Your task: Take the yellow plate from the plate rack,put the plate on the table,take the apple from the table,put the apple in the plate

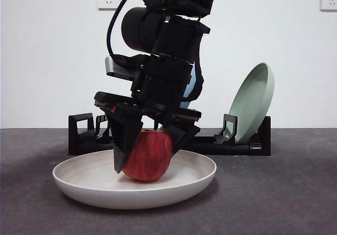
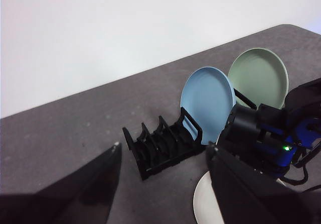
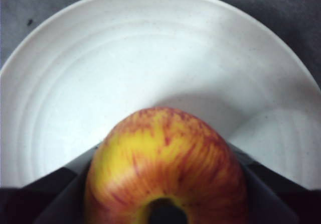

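The red apple sits in the middle of the yellow plate, which lies flat on the table in front of the plate rack. My right gripper comes down from above, its jaws shut on the apple's two sides. In the right wrist view the apple fills the space between the jaws over the plate. My left gripper is open and empty, high above the table, looking down on the rack and the plate's edge.
A pale green plate stands upright in the rack's right end. A blue plate stands next to it, mostly hidden behind the arm in the front view. The right arm hangs over the yellow plate.
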